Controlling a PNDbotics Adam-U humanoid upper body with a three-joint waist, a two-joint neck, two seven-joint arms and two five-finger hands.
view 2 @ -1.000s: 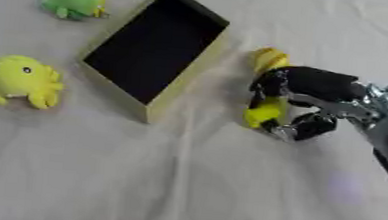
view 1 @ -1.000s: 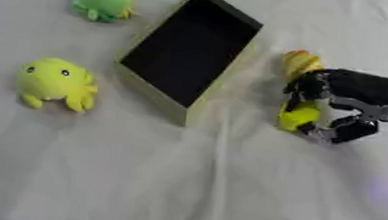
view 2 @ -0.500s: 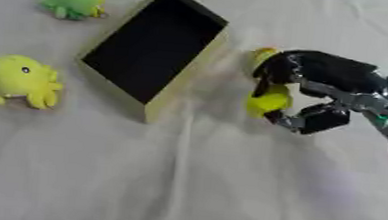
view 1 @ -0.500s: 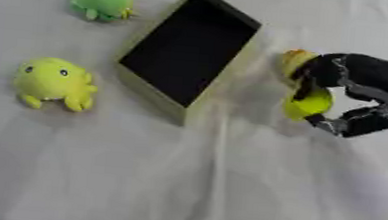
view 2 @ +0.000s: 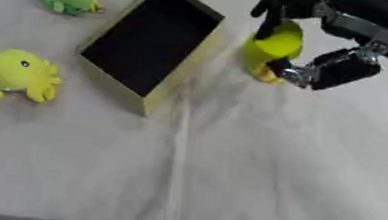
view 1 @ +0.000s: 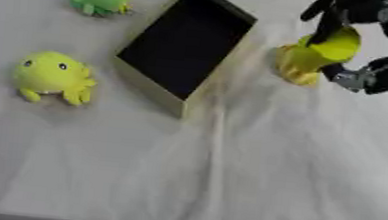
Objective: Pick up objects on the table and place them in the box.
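Fingers (view 2: 272,11) of the right hand (view 2: 328,23) are curled around the yellow cup (view 2: 269,51), holding it above the table, right of the box (view 1: 182,43).

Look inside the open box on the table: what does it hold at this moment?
The box shows only a dark, bare interior; no toy lies in it. The right hand holds a yellow cup beside it. The floor just behind the near wall is hidden.
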